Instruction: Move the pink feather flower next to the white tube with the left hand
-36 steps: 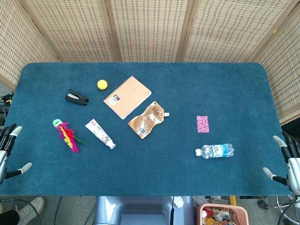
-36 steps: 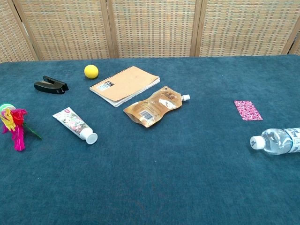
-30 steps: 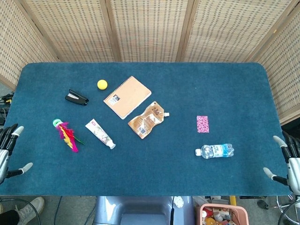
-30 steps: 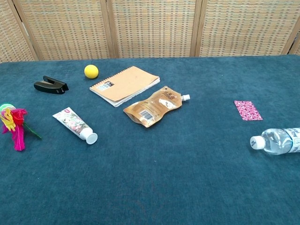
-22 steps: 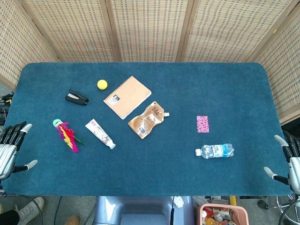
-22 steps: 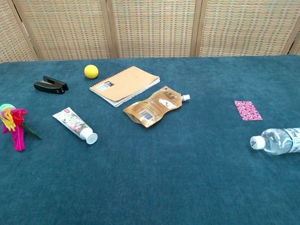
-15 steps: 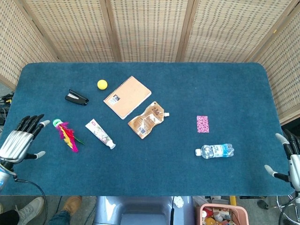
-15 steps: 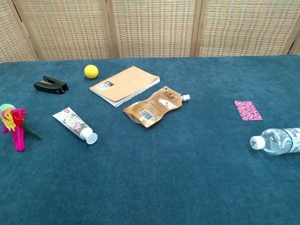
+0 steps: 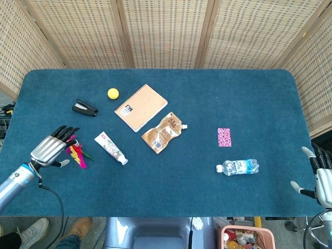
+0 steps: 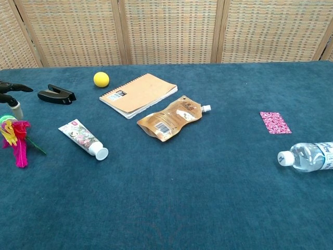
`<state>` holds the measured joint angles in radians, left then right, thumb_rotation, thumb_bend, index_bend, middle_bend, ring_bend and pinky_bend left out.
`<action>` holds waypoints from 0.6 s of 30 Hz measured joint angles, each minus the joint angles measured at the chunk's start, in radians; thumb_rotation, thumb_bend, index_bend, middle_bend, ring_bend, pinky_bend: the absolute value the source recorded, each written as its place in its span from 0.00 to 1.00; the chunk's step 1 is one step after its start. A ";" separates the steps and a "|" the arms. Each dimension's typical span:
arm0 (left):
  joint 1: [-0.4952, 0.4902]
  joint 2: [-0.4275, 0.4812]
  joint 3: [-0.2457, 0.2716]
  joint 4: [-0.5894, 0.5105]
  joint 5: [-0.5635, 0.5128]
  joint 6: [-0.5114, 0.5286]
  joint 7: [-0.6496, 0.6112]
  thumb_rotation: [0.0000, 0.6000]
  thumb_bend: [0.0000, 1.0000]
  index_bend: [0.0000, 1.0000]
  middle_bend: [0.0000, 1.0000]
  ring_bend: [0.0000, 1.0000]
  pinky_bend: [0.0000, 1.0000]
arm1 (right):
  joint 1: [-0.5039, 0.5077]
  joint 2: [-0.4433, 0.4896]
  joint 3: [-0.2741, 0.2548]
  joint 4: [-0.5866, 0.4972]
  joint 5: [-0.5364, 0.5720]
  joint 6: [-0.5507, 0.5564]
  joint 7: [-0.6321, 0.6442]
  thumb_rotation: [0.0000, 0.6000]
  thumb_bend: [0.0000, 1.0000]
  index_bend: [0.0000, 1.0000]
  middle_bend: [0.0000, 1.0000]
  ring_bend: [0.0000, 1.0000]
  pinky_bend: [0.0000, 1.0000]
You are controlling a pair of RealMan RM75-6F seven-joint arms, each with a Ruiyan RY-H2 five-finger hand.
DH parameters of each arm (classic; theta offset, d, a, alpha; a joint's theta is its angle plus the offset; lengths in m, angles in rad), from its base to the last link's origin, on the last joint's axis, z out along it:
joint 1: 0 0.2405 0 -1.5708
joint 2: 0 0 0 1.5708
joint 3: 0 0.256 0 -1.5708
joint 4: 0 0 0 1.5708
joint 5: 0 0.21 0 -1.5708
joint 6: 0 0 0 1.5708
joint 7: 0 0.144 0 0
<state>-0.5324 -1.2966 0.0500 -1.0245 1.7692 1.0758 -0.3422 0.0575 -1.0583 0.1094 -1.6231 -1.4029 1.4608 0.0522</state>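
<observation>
Head view: left hand [image 9: 50,149] spread, empty, over the pink feather flower [image 9: 78,153], which lies just left of the white tube [image 9: 110,148]. Chest view shows only its fingertips [image 10: 11,88]. Right hand [image 9: 321,179] spread at table edge, head view only.

The head camera looks steeply down on the whole blue worktop [image 9: 207,197]. The chest camera sits lower and nearer, facing the wicker screen [image 10: 166,31]. Both share the worktop's middle.
</observation>
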 measured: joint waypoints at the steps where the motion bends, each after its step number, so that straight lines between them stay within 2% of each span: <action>1: -0.003 -0.003 0.005 0.002 0.002 -0.001 0.000 1.00 0.32 0.42 0.00 0.00 0.00 | 0.000 -0.001 0.000 0.000 0.000 0.002 -0.001 1.00 0.00 0.00 0.00 0.00 0.00; 7: -0.016 -0.010 0.018 0.005 0.000 -0.002 0.033 1.00 0.40 0.48 0.00 0.00 0.00 | -0.001 -0.003 0.004 0.003 0.008 0.001 0.002 1.00 0.00 0.00 0.00 0.00 0.00; 18: -0.030 -0.003 0.033 -0.024 -0.017 -0.006 0.083 1.00 0.42 0.50 0.00 0.00 0.00 | -0.002 -0.001 0.004 0.004 0.009 0.001 0.009 1.00 0.00 0.00 0.00 0.00 0.00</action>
<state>-0.5628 -1.2991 0.0828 -1.0483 1.7518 1.0700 -0.2592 0.0553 -1.0596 0.1137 -1.6191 -1.3937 1.4614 0.0608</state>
